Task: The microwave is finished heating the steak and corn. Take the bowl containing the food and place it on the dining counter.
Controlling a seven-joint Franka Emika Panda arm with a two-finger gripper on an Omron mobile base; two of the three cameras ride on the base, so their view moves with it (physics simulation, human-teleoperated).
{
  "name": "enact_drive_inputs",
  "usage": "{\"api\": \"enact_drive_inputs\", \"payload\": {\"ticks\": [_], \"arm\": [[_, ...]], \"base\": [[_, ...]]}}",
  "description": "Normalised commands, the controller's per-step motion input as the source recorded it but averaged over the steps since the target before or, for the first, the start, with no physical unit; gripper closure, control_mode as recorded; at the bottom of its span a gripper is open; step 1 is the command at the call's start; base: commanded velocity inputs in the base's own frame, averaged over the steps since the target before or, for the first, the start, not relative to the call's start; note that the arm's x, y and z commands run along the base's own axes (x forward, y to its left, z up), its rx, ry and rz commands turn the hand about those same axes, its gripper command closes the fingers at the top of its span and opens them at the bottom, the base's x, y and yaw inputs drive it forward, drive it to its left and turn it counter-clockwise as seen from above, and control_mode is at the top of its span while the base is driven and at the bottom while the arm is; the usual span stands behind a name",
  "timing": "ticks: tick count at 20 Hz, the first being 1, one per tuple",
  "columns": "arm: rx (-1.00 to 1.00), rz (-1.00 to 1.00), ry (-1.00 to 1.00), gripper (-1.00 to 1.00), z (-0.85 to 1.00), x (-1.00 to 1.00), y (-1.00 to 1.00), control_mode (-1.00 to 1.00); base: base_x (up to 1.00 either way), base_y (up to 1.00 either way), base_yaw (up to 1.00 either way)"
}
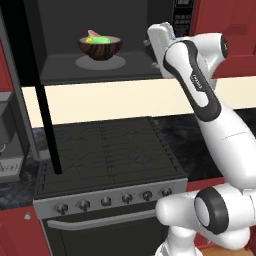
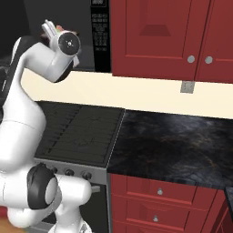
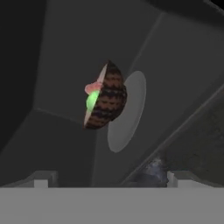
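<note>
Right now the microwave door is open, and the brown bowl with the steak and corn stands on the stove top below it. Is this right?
Not quite. The bowl is not on the stove top; it still stands on the white turntable inside the microwave, as the left base view shows. The door is indeed open, and the steak and corn lie in the bowl.

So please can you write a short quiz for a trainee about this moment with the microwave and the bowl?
1. True or false: the microwave door is shut.
2. The bowl rests on: A) the stove, B) the turntable, C) the black counter.
3. Fill in: the gripper is ____ and holds nothing.

Key: 1 false; 2 B; 3 open.
</note>
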Motion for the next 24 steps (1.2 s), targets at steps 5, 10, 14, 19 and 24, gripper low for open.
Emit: {"api": "enact_drive_inputs", "payload": {"ticks": [5,10,14,19,24], "arm": [[0.0,-0.12,0.09,-1.0,0.02,0.96,0.44,-1.0],[0.0,-0.03,0.17,-1.0,0.09,0.87,0.17,-1.0],[0.0,0.0,0.19,-1.0,0.13,0.42,0.01,-1.0],[0.0,0.0,0.18,-1.0,0.03,0.49,0.09,-1.0],[0.0,0.0,0.07,-1.0,-0.03,0.5,0.28,-1.0]], "base": [[0.0,0.0,0.0],[0.0,0.0,0.0],[0.0,0.0,0.0],[0.0,0.0,0.0],[0.0,0.0,0.0]]}}
